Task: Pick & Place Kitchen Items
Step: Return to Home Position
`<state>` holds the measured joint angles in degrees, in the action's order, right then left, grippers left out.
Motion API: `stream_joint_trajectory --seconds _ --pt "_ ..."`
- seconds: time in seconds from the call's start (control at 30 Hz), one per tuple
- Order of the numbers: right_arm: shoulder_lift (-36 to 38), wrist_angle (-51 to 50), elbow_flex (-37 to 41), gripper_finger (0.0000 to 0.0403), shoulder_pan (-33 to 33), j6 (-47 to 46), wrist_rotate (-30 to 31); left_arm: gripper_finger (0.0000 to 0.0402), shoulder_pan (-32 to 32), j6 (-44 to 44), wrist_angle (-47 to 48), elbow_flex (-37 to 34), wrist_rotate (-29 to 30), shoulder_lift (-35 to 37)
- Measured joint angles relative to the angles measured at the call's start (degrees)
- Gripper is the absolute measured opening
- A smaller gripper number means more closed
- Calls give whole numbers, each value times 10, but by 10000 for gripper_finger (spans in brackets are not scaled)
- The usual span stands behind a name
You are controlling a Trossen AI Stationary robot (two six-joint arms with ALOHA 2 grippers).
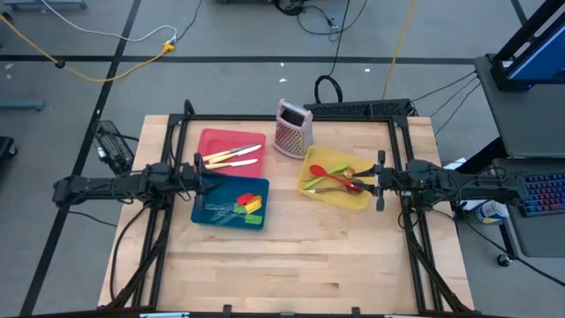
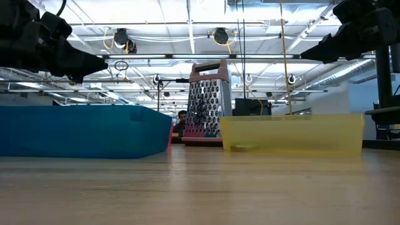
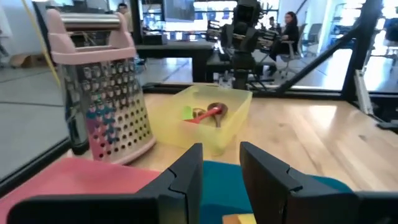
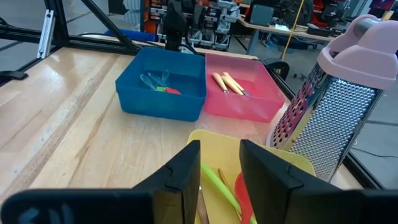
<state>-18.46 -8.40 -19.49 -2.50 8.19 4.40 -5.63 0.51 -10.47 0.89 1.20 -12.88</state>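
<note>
Premises: robotics laboratory. Evidence: wooden bench (image 1: pixel 291 265) in a black metal frame (image 1: pixel 229 116), cables (image 1: pixel 132 62) across the grey floor (image 1: pixel 247 35), exposed ceiling (image 2: pixel 187 31) with strip lighting, keyboard (image 1: pixel 540 193) alongside, person (image 3: pixel 289 28) seated at desks beyond.

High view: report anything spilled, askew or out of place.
Nothing stands out: knives in the red bin, spatulas in the blue bin, spoons in the yellow bin, grater upright behind them. Left gripper and right gripper wait alongside.

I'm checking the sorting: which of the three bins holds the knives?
The red bin, beside the grater: cream-handled knives lie in it. The blue bin holds small coloured spatulas, the yellow bin spoons.
</note>
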Motion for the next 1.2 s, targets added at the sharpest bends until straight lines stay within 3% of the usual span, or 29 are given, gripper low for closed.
stream_joint_trajectory --seconds 0.3,0.6,0.7,0.93,1.2 --pt "0 0 0 105 0 0 0 111 0 5 49 2 -1 36" --pt "0 0 0 106 0 0 0 111 0 -41 203 44 -1 74" --pt "0 0 0 105 0 0 0 111 0 -30 201 44 1 74" --pt "0 0 0 106 0 0 0 111 0 4 96 0 1 73" --pt "0 0 0 107 0 0 0 111 0 5 103 1 2 62"
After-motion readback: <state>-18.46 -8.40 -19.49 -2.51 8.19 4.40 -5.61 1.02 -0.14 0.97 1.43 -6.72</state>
